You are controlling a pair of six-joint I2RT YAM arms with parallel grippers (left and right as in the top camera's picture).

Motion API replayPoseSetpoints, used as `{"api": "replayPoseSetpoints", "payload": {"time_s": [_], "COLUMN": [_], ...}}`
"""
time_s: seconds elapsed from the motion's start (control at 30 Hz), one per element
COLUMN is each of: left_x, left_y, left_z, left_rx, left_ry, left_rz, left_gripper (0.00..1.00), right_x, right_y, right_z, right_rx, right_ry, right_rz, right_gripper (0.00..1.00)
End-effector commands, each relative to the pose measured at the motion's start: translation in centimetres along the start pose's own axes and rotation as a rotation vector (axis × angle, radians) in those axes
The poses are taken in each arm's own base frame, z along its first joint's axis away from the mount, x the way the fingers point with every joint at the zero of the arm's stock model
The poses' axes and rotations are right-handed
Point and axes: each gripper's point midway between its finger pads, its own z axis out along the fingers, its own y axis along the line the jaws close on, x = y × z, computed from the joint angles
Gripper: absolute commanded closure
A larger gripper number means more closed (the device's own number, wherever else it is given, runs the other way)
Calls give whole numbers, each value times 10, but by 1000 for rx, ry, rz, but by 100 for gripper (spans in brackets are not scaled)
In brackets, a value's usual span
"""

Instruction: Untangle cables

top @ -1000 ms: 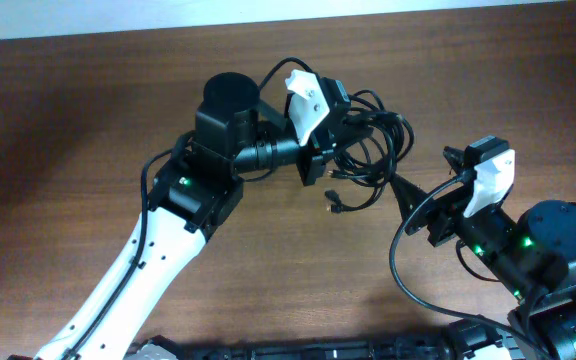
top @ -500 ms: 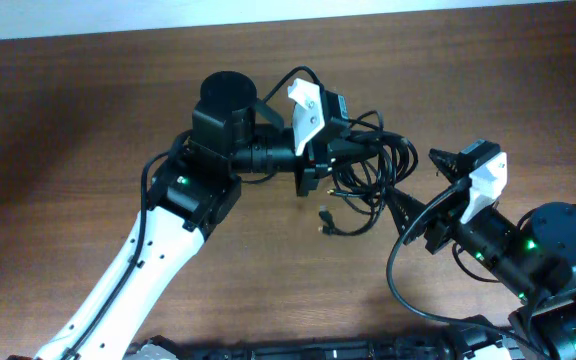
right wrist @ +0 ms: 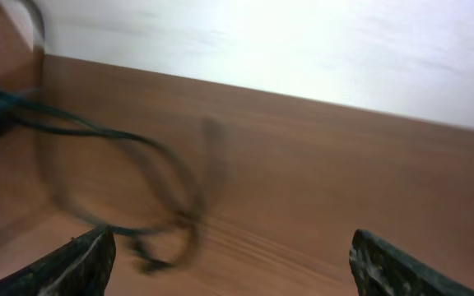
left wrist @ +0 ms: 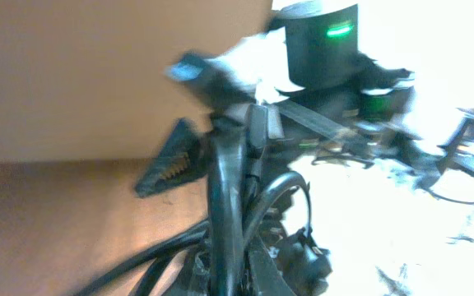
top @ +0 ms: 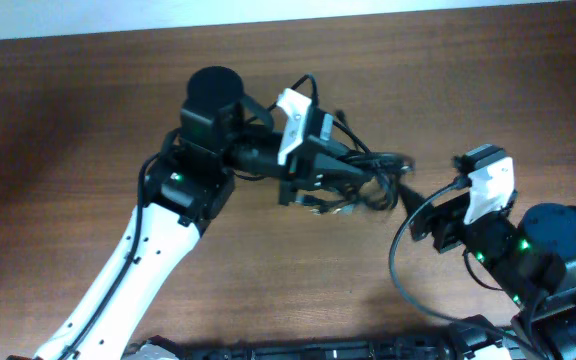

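The cables (top: pixel 358 178) are a bunch of thin black cords hanging stretched out sideways above the middle of the table. My left gripper (top: pixel 308 190) is at the bunch's left end, shut on it. In the left wrist view a thick black cord (left wrist: pixel 225 205) runs up from between my shut jaws (left wrist: pixel 230 275), with more loops beside it. My right gripper (top: pixel 433 185) is just right of the bunch, open, with nothing between its fingers. The right wrist view shows the blurred cable loops (right wrist: pixel 142 193) ahead to the left, beyond my wide-open gripper (right wrist: pixel 237 263).
The brown wooden table (top: pixel 88 110) lies all around. The left arm (top: pixel 158 240) crosses the front left and the right arm's base (top: pixel 553 250) fills the front right corner. A pale wall (right wrist: pixel 303 41) lies past the table's far edge.
My left gripper has swung back toward me, pulling the cable bunch with it and stretching it flatter. The right gripper has drawn back slightly to the right, still open.
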Motion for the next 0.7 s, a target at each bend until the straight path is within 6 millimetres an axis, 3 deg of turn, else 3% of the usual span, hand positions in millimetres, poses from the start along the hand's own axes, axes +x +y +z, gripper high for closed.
{"api": "replayPoseSetpoints", "payload": {"time_s": [0.0,0.13,0.17,0.27,0.43,0.53,0.67], "left_x": [-15,-15,-15,-13,-12,-12,-12], "left_y": [-34,-29,-26,-6,15,21,27], "left_z": [-7,-12,-13,-18,-21,-23,-32], "left_rx": [145,122,110,-2,-125,-158,-186], "left_ry": [-20,-21,-21,-15,-9,-7,-9], "left_rz": [51,50,49,35,35,36,34], "left_gripper": [100,100,100,100,100,100,100], "right_x": [3,3,3,1,-2,-11,-32], "right_y": [-30,-29,-28,-14,14,34,43], "right_z": [-1,-1,0,1,1,-2,-7], "right_rx": [168,165,156,76,-83,-205,-252], "right_ry": [12,12,11,3,-10,-51,-137], "right_rz": [-8,-8,-8,-8,-26,-56,-77], "right_gripper": [11,11,15,21,19,18,17]}}
